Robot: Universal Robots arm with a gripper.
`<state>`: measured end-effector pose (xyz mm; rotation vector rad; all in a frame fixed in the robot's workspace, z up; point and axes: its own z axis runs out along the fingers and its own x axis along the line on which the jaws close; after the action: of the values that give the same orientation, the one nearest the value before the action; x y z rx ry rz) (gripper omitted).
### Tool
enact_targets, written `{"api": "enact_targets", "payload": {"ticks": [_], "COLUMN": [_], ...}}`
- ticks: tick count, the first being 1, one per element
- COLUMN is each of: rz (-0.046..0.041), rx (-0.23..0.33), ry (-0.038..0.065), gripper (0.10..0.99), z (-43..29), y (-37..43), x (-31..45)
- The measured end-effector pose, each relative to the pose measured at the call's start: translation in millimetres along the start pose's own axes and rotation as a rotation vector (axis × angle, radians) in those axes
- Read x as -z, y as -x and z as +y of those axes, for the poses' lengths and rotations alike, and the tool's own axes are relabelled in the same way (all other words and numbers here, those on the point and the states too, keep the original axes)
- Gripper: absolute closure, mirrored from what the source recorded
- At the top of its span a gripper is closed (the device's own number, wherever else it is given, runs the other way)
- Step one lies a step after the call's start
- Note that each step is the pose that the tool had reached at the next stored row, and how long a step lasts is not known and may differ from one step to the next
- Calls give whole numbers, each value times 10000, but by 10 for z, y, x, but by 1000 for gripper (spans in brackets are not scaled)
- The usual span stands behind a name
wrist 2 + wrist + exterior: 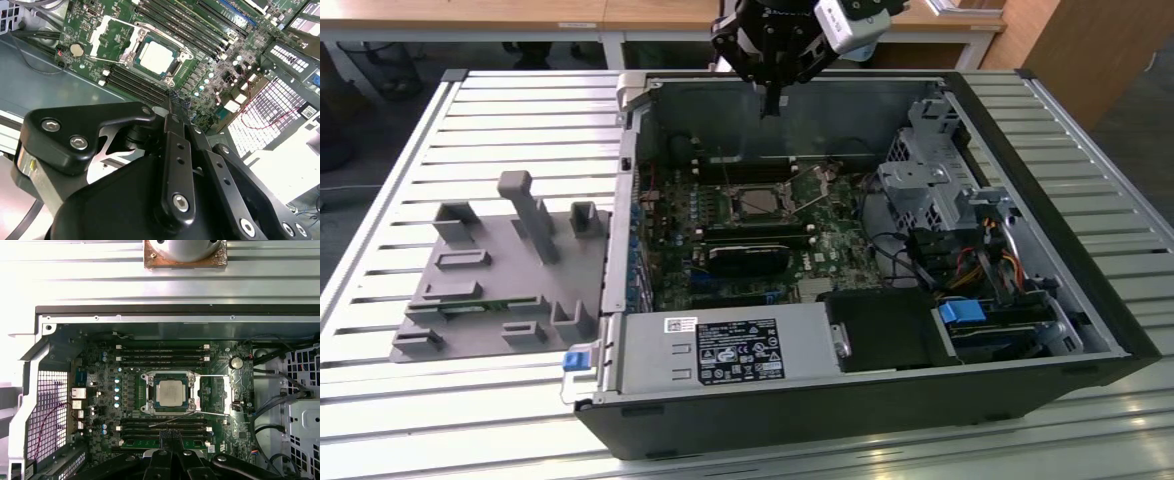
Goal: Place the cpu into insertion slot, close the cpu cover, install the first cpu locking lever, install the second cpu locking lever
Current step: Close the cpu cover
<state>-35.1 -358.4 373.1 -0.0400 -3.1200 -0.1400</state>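
Slatted bench (pixel 454 420) under open computer case (pixel 854 410); cpu (pixel 169 392) seated in insertion slot (pixel 169 375), cpu cover (pixel 197 397) open, gripper (pixel 170 435) clenched empty, arm (pixel 781 35) cropped.

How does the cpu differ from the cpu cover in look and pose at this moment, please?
The cpu is a solid silver-grey square, whereas the cpu cover is a thin metal frame with an open window that shows green board through it. The cpu lies flat in the insertion slot; the cpu cover is swung open beside the slot, not over the cpu. Both are metallic, squarish and similar in outline.
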Motion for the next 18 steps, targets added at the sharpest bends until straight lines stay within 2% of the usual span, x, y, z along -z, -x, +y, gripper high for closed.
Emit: {"api": "enact_targets", "payload": {"ticks": [9, 18], "rz": [-6, -149], "rx": [-69, -1663], "ry": [1, 30], "gripper": [980, 980], "z": [0, -4], "y": [11, 13], "x": [-2, -62]}}
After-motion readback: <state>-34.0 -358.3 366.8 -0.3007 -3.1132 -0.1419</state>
